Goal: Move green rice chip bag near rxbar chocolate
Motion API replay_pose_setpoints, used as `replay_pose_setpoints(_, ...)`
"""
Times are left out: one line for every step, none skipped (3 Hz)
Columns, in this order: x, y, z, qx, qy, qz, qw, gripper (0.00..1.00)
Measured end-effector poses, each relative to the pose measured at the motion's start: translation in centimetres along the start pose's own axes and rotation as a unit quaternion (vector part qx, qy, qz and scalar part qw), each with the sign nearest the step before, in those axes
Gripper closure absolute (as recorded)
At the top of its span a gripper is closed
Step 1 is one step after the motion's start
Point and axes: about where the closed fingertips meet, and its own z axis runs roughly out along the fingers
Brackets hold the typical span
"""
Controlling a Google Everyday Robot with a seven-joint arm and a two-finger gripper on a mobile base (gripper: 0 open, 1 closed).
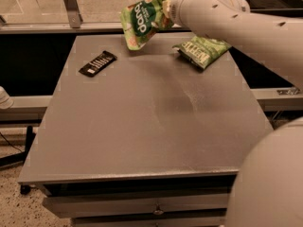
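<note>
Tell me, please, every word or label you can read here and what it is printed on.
"dang": on the big green bag, held by the gripper above the back of the table.
White lettering on the black bar: too small to read.
White lettering on the smaller green bag: too blurred to read.

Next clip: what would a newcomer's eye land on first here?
The bright green chip bag, held in the air by the gripper above the table's far edge, with the big white arm reaching in from the right. Next, the black rxbar lying flat at the table's far left, and a darker snack bag at the far right, under the arm.
</note>
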Motion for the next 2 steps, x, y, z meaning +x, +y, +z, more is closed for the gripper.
replay_pose_setpoints(1.9, 0.8, 0.7, -0.003, 0.014, 0.028, 0.9995, 1.00)
replay_pose_setpoints(4.3, 2.7, 1.1, -0.020, 0.032, 0.046, 0.9982, 1.00)
